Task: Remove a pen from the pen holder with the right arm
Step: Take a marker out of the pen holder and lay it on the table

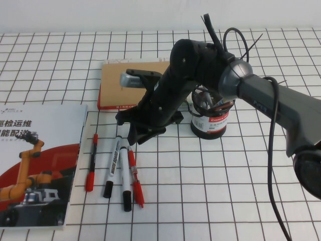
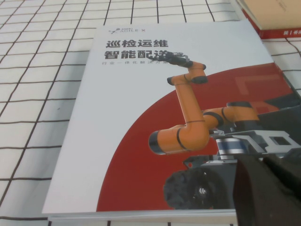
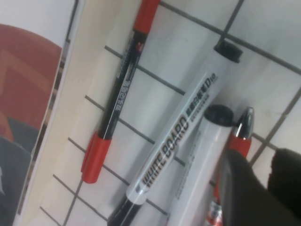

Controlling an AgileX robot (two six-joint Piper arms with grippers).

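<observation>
The black pen holder [image 1: 209, 120] stands right of centre with pens still in it. My right gripper [image 1: 134, 138] hangs low over a row of pens lying left of the holder. Its fingers stand a little apart, with only bare table showing in the gap, so my right gripper [image 3: 264, 162] is open. A red pen [image 3: 239, 139] lies on the table just beside and partly under one finger; in the high view the red pen [image 1: 135, 181] is the rightmost of the row. My left gripper [image 2: 265, 162] is in front of the booklet [image 2: 141, 117], fingers together.
Two whiteboard markers [image 1: 114, 163] [image 1: 125, 181] and a thin red-and-black pen [image 1: 92, 160] lie beside the red pen. The robot booklet [image 1: 35, 160] covers the front left. A flat brown book [image 1: 125, 85] lies behind the right arm.
</observation>
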